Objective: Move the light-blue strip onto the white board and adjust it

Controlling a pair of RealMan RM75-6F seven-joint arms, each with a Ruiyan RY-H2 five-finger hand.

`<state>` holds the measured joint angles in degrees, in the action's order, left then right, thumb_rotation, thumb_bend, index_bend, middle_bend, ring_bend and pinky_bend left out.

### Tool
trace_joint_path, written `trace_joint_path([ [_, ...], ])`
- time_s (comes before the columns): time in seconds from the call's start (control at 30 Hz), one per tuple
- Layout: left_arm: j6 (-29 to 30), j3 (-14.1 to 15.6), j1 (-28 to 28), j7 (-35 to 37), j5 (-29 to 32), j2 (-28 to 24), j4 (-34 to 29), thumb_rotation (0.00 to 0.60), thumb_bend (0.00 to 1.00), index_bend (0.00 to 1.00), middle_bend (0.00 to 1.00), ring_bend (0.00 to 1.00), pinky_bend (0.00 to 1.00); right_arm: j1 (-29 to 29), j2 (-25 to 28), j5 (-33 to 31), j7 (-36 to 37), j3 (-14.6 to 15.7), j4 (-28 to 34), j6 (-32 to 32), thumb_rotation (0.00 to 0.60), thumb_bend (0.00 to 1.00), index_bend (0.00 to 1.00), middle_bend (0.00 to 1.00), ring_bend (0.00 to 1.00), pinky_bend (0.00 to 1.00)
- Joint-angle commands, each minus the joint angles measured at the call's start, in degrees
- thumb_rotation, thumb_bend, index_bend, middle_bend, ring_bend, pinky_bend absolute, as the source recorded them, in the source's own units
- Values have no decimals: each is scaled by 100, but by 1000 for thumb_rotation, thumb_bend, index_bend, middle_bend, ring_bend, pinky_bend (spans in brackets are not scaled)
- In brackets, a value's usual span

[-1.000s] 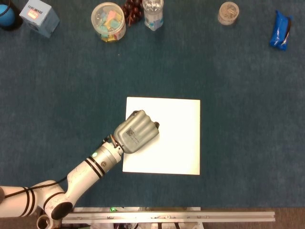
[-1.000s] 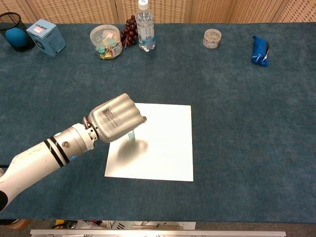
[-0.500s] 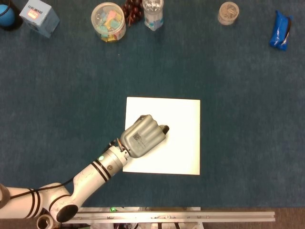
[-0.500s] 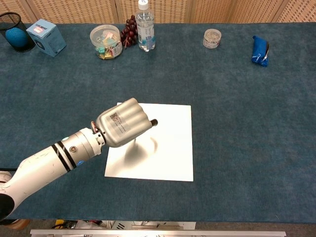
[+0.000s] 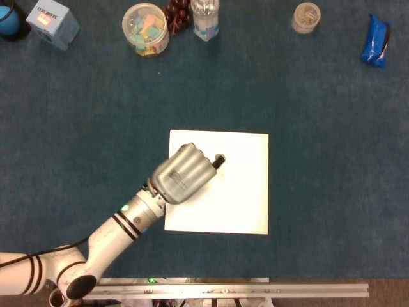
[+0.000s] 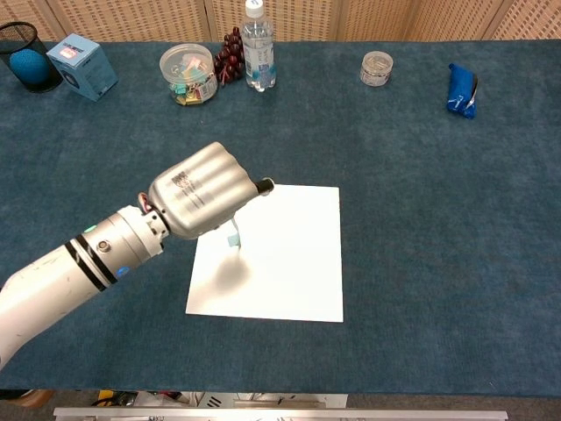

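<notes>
Since half a second ago the left hand [image 5: 182, 173] has pulled back toward the upper left of the white board [image 5: 239, 192] and lifted a bit, so in the chest view it sits higher in the frame.

Head view just shows the back of the hand, with its curled fingers [image 5: 219, 159] poking over the board, and hides whatever's underneath. Chest view is the useful one: a bit of the light-blue strip [image 6: 233, 237] shows below the hand [image 6: 200, 200], against the board's left part [image 6: 289, 281]. Can't tell if its bottom end touches the board.

Along the top of the frame on the tabletop [image 5: 319, 115]: a tub of clips [image 5: 146, 29], a water bottle [image 5: 205, 18] and a blue packet [image 5: 376, 39].
</notes>
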<state>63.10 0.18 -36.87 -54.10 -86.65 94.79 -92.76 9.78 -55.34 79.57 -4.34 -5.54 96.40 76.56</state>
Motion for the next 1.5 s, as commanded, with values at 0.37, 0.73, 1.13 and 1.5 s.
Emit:
trace_joint_path([
  [0.37, 1061, -2, 714, 1090, -127, -1149, -544, 600, 335, 327, 804, 797, 903, 322, 79, 473, -14, 63, 344, -320, 600, 211, 454, 625, 577, 609],
  [0.73, 1492, 175, 1204, 1906, -236, -1536, -345, 600, 335, 330, 568, 585, 766, 738, 68, 850, -56, 114, 599, -769, 600, 622, 454, 651, 643, 702],
  [1.13, 1470, 397, 1477, 2772, -434, -1761, -79, 600, 335, 359, 532, 545, 675, 1023, -30, 944, 4, 153, 638, -1079, 600, 816, 454, 782, 783, 842],
  [1.5, 1172, 424, 1403, 2853, -658, -1848, -16, 600, 335, 360, 482, 453, 553, 1418, -127, 1196, -2, 231, 801, -1538, 600, 898, 454, 991, 1000, 981],
])
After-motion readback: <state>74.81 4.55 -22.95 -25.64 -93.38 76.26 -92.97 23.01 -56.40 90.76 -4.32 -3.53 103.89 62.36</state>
